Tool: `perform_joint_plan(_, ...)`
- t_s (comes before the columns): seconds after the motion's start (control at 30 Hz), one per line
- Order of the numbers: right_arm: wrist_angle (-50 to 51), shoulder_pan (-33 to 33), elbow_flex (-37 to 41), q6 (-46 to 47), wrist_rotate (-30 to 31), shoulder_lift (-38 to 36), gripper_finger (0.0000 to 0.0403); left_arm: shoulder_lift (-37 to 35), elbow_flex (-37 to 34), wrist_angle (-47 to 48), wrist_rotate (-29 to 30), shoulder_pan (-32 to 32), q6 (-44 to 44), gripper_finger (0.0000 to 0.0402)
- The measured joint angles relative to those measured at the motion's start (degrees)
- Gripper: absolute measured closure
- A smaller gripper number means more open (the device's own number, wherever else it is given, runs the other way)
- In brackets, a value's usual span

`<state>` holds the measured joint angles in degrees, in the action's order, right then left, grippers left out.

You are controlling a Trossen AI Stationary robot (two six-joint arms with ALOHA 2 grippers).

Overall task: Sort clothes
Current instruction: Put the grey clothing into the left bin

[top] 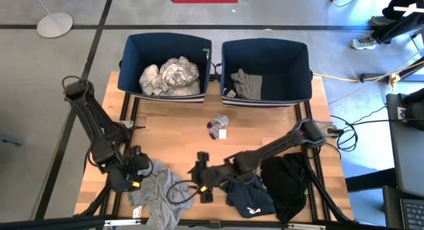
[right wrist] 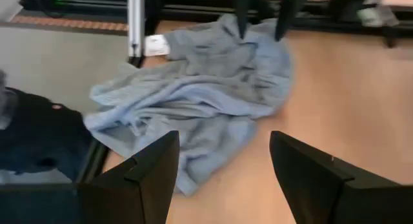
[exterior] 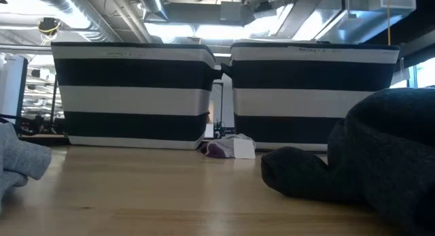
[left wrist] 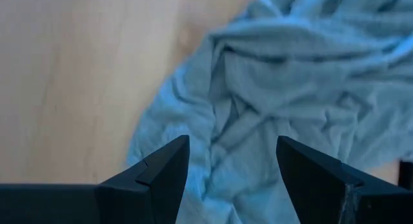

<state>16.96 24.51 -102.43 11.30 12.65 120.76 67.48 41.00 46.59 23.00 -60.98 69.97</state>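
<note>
A crumpled grey garment [top: 159, 193] lies on the table near its front left; it also shows in the left wrist view [left wrist: 290, 88], the right wrist view [right wrist: 193, 101] and the low view [exterior: 20, 161]. My left gripper [top: 144, 172] is open just above the garment's left part [left wrist: 232, 153]. My right gripper [top: 193, 178] is open and empty [right wrist: 222, 153], well above the table, to the right of the garment and pointing at it. A navy garment [top: 250, 198] and a black garment [top: 286, 183] lie at the front right. A small pair of socks [top: 217, 126] lies mid-table.
Two navy bins stand at the far edge: the left bin [top: 132, 64] holds white and patterned garments [top: 169, 77], the right bin [top: 301, 67] holds a grey garment [top: 246, 84]. Bare wood lies between the bins and the grippers. The table's front edge is close to the grey garment.
</note>
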Motion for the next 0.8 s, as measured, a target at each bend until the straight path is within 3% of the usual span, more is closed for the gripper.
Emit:
perform_joint_plan(0.13, -6.84, 0.00, 0.00, 1.08, -3.27, 4.53, 0.0159, 0.05, -2.44, -3.32, -2.04, -2.72, 1.69, 0.0179)
perform_joint_plan(0.47, -18.10, -0.05, 0.02, 1.83, -4.81, 11.72, 0.0159, 4.64, -6.81, -7.47, -12.60, -5.80, 3.13, 0.0179)
perform_joint_plan(0.63, -19.86, -0.16, 0.02, 1.73, -4.78, 14.41, 0.0159, 8.03, -8.55, -11.91, -12.22, -5.78, 1.44, 0.0179)
perform_joint_plan(0.8, -19.88, -0.55, 0.02, 0.24, -3.44, 15.58, 0.0159, 10.26, -8.56, -14.05, -7.37, -5.77, -1.10, 0.0179)
